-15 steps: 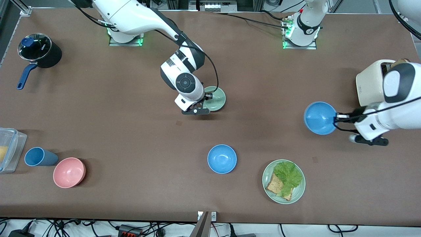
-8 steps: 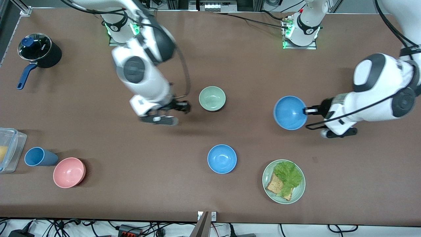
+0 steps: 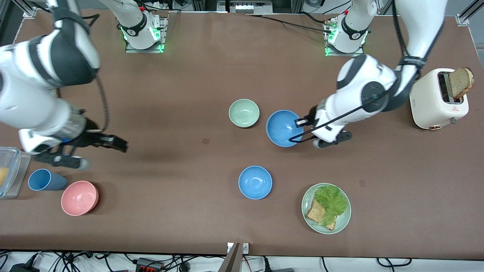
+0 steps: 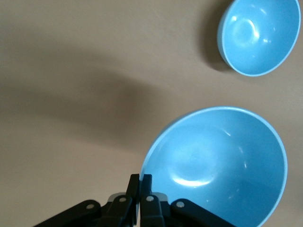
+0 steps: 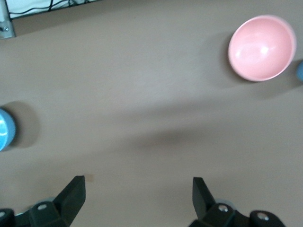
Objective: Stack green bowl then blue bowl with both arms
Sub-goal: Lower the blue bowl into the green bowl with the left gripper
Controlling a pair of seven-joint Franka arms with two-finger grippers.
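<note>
The green bowl point(image 3: 244, 112) stands upright and empty on the table near the middle. My left gripper point(image 3: 301, 122) is shut on the rim of a blue bowl point(image 3: 283, 128), held tilted just beside the green bowl, toward the left arm's end. In the left wrist view the gripper point(image 4: 140, 182) pinches that bowl's rim point(image 4: 218, 161). A second blue bowl point(image 3: 255, 182) sits nearer the front camera and also shows in the left wrist view point(image 4: 259, 35). My right gripper point(image 3: 120, 145) is open and empty over bare table toward the right arm's end; the right wrist view shows it wide open point(image 5: 138, 187).
A pink bowl point(image 3: 79, 198), a blue cup point(image 3: 45, 180) and a clear container point(image 3: 9, 170) sit at the right arm's end. A pale green plate point(image 3: 342, 223) with lettuce and bread is near the front edge. A toaster point(image 3: 431, 100) stands at the left arm's end.
My left arm has carried the blue bowl from beside the toaster to just beside the green bowl. My right gripper has left the green bowl's rim and swung away toward the right arm's end.
</note>
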